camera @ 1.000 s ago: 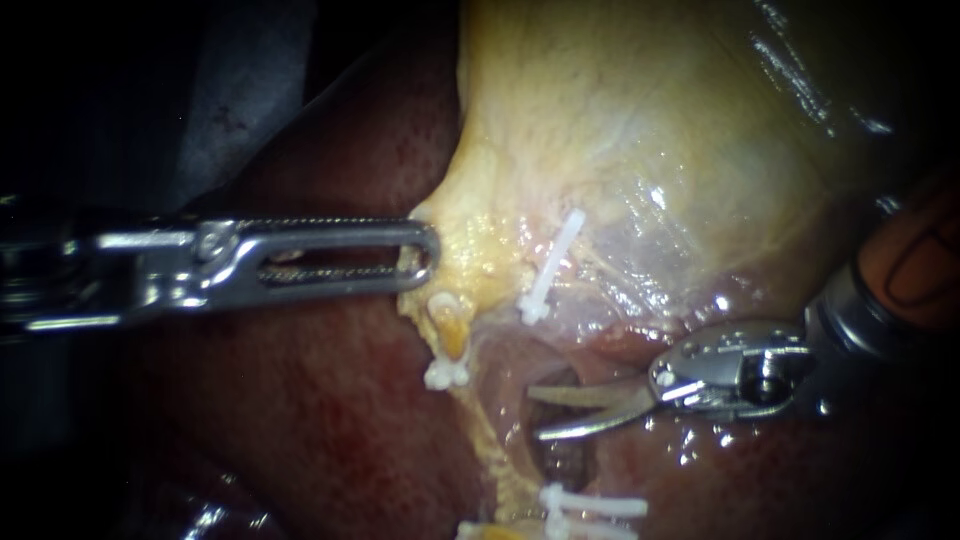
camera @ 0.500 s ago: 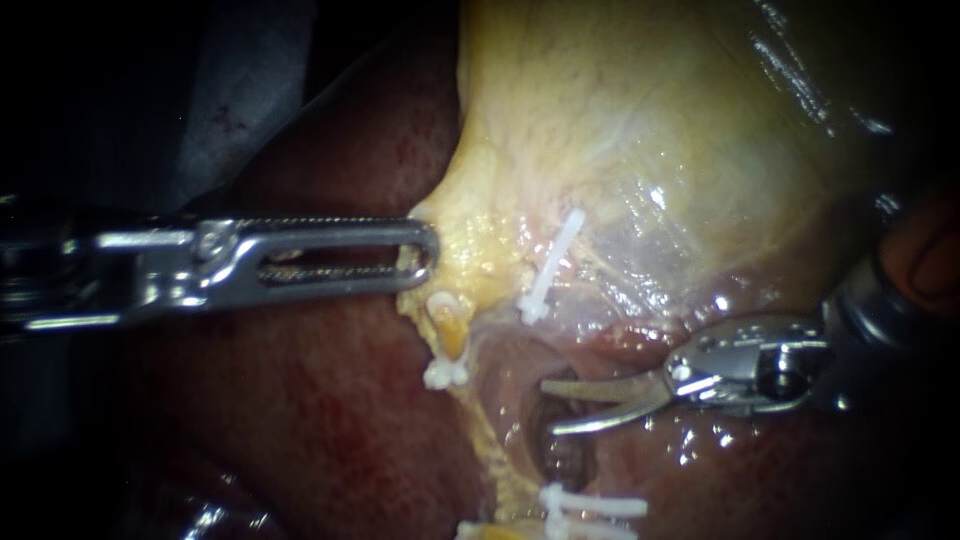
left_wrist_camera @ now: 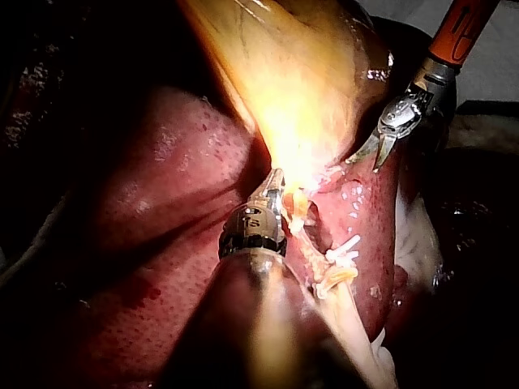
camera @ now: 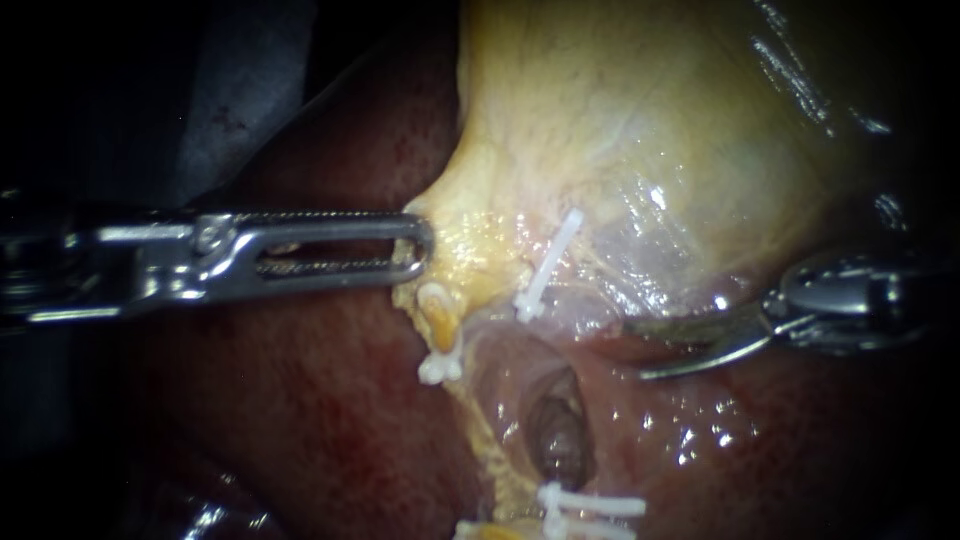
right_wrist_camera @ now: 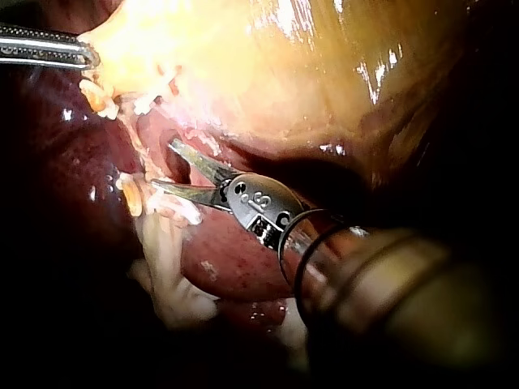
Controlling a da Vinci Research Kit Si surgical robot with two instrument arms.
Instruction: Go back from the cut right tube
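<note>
Right tube [camera: 560, 300] lies severed between white clips [camera: 548, 268] under the gallbladder [camera: 620, 130], whose edge my left instrument [camera: 420, 250] clamps taut for exposure, while my right instrument [camera: 636, 348], blades slightly parted and empty, sits clear.

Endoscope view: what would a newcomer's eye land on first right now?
The pale yellow gallbladder fills the upper middle, with my left instrument shut on its lower edge. Below it white clips stand out, one on a short yellow tube stump, beside a dark hollow in the red tissue. At the right, my right instrument holds its curved jaws open, clear of the clips.
</note>
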